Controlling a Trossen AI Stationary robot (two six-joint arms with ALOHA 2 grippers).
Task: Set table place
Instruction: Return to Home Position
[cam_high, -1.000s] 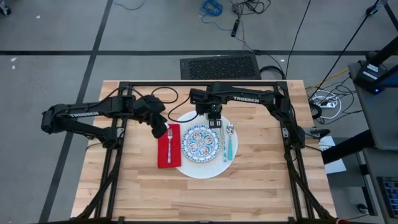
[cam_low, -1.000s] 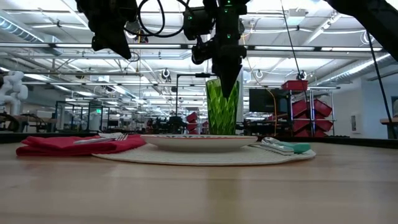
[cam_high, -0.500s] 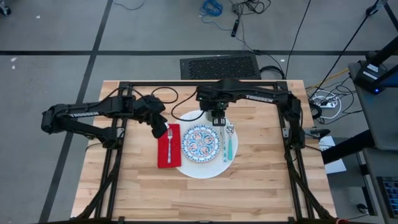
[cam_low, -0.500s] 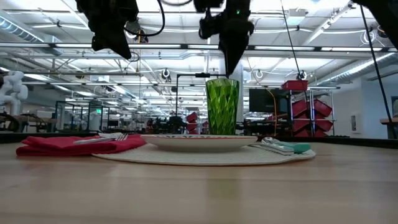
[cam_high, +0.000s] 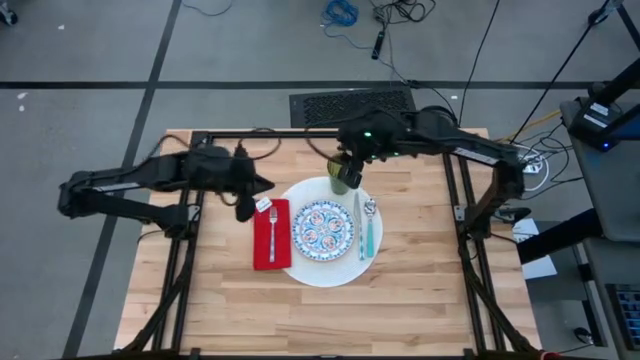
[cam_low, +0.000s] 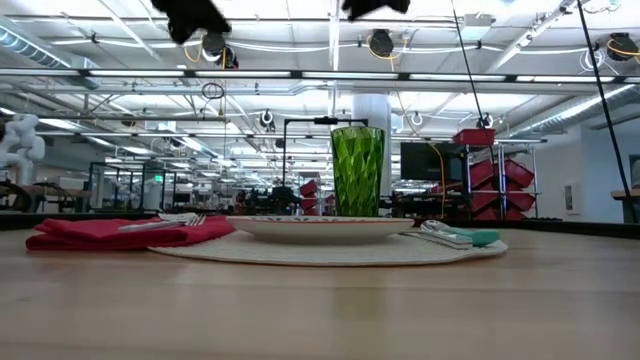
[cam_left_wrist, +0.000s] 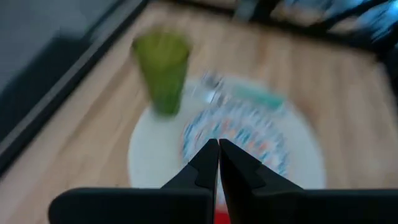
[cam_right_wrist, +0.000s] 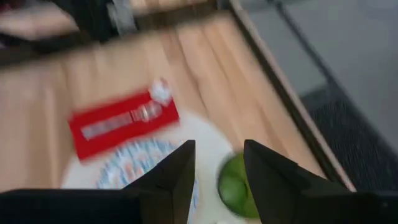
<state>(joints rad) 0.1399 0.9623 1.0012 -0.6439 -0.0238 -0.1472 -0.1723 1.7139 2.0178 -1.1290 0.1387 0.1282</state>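
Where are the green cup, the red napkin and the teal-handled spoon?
green cup (cam_low: 357, 170), low view, middle of its ribbed side.
red napkin (cam_high: 270, 252), high view, bare cloth in its lower half.
teal-handled spoon (cam_high: 369, 236), high view, middle of its handle.

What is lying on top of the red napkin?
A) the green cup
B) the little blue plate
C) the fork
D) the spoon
C: the fork lies on the red napkin, while the spoon lies on the other side of the blue-patterned plate.
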